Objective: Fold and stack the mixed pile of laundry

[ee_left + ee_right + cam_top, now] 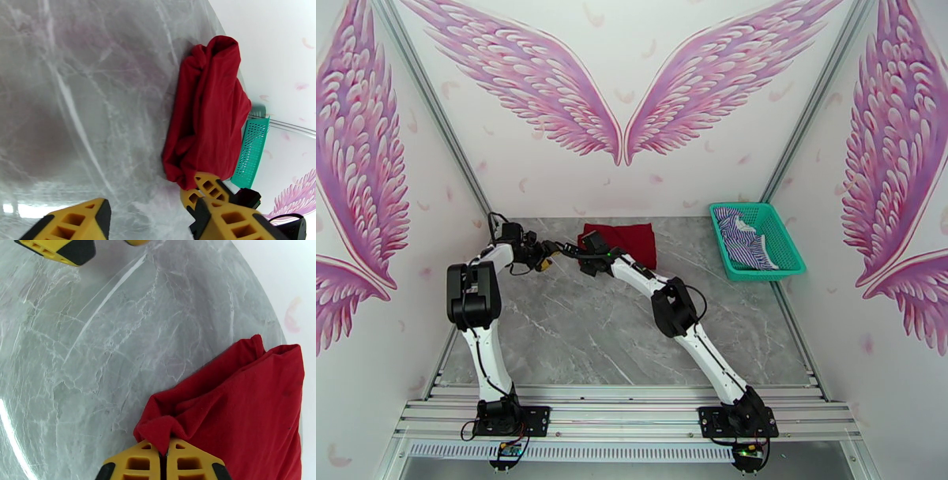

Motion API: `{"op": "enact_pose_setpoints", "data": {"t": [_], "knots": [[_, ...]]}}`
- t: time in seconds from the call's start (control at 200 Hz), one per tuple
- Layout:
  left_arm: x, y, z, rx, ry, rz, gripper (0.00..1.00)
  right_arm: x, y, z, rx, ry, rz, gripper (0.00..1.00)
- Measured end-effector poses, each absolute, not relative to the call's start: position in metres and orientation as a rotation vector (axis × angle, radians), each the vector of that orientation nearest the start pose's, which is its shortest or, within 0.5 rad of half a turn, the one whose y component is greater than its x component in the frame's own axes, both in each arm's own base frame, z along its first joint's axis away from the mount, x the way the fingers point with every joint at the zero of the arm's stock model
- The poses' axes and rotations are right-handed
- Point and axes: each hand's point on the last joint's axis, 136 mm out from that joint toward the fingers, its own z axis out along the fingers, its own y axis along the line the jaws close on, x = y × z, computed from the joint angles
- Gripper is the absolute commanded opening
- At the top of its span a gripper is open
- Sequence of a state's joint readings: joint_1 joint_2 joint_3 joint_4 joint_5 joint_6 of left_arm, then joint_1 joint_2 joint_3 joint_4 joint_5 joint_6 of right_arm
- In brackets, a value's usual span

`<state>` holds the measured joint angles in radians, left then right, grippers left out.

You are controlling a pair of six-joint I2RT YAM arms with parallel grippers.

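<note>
At far edge of table (632,339): red shirt (620,237) lies bunched, long axis left-right. Right gripper (164,449) clamped on its left corner. Left gripper (152,209) wide, empty, just left of cloth. Striped shirt (742,237) in basket (790,268).

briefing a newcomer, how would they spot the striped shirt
At the far right of the grey marble table sits a teal mesh basket. The striped shirt lies crumpled inside it, with thin blue-and-white stripes, unlike the plain red T-shirt.

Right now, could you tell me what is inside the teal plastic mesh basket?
A crumpled blue-and-white striped shirt lies in the teal plastic mesh basket; whatever may sit beneath the cloth is hidden.
</note>
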<state>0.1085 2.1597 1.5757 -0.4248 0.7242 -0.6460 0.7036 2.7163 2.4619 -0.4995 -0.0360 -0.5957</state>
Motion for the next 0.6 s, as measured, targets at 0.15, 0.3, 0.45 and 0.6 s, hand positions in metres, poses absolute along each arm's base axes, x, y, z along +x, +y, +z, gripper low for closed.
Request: {"op": "enact_pose_setpoints", "data": {"t": [0.15, 0.3, 0.45, 0.6], "knots": [[0.525, -0.072, 0.079, -0.765, 2.476, -1.173, 0.72, 0.522, 0.454, 0.052, -1.426, 1.828, 0.114, 0.00], [0.523, -0.091, 0.074, -0.891, 2.484, -1.188, 0.76, 0.514, 0.451, 0.059, -1.435, 1.817, 0.132, 0.00], [0.525, -0.105, 0.070, -1.015, 2.459, -1.210, 0.77, 0.509, 0.451, 0.076, -1.434, 1.794, 0.152, 0.00], [0.525, -0.121, 0.069, -1.070, 2.458, -1.208, 0.82, 0.505, 0.451, 0.088, -1.430, 1.772, 0.168, 0.00]]}}
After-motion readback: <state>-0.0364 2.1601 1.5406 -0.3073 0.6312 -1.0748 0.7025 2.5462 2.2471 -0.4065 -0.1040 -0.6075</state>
